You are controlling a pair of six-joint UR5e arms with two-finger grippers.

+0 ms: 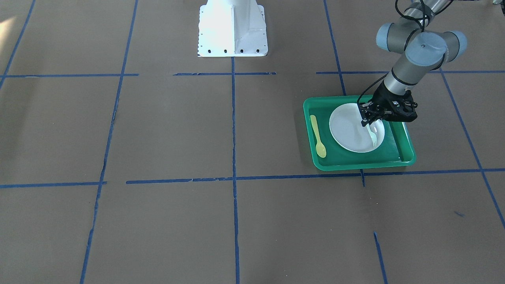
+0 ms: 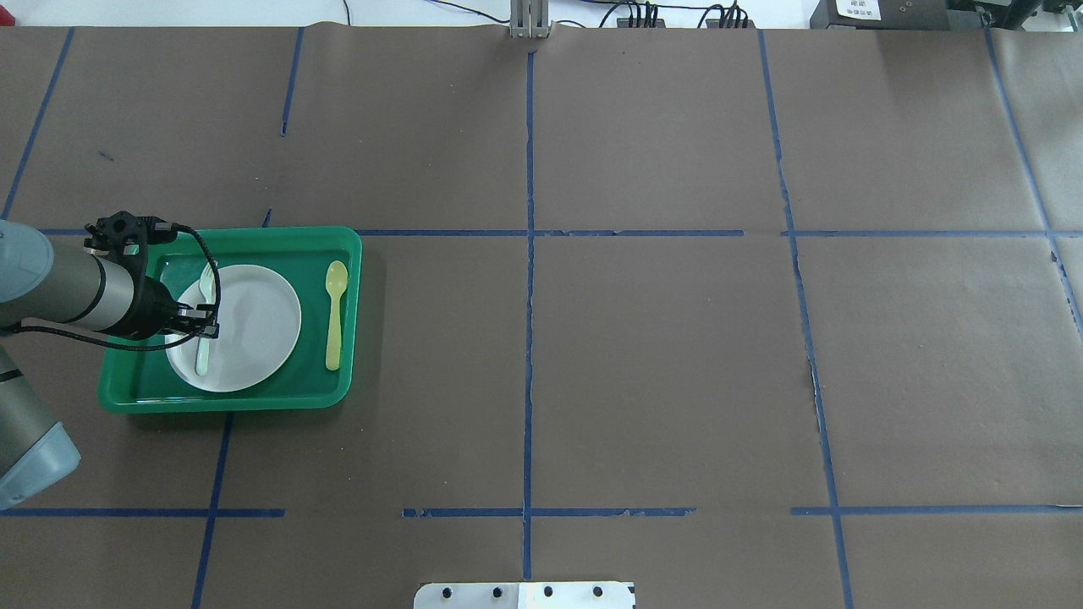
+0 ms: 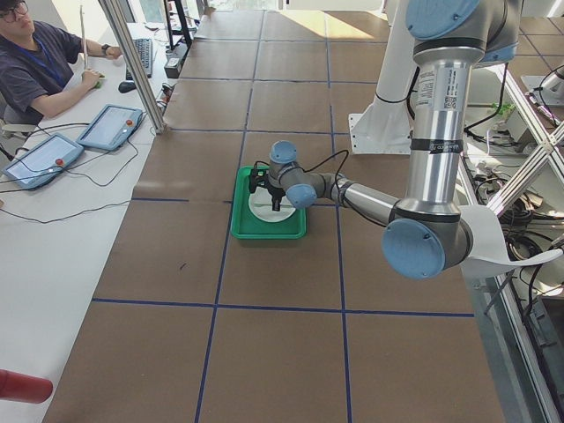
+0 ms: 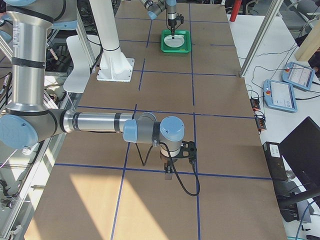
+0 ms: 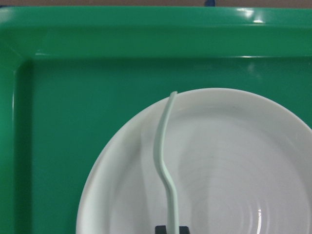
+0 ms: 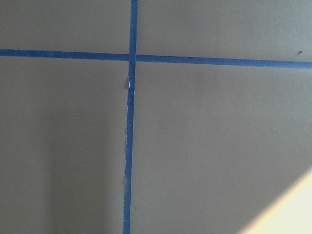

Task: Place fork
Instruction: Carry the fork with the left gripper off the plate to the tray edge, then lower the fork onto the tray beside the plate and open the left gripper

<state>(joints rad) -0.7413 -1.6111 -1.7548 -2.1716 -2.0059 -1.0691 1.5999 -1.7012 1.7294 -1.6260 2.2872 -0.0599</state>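
Note:
The pale fork [image 1: 373, 136] lies across a white plate [image 1: 347, 130] in a green tray [image 1: 394, 161]. My left gripper [image 1: 366, 121] is low over the plate and looks shut on the fork's shaft. In the overhead view the fork [image 2: 204, 288] runs under the gripper [image 2: 201, 328] across the plate's [image 2: 254, 321] left part. In the left wrist view the fork [image 5: 163, 146] reaches from between my fingertips to the plate's rim. My right gripper [image 4: 172, 167] hangs over bare table far from the tray. It shows only in the exterior right view, so I cannot tell its state.
A yellow spoon [image 2: 335, 317] lies in the tray [image 2: 228, 402] beside the plate, on the side away from my left gripper. The robot's white base [image 1: 232, 27] stands at the table's middle edge. Brown paper with blue tape lines covers the table.

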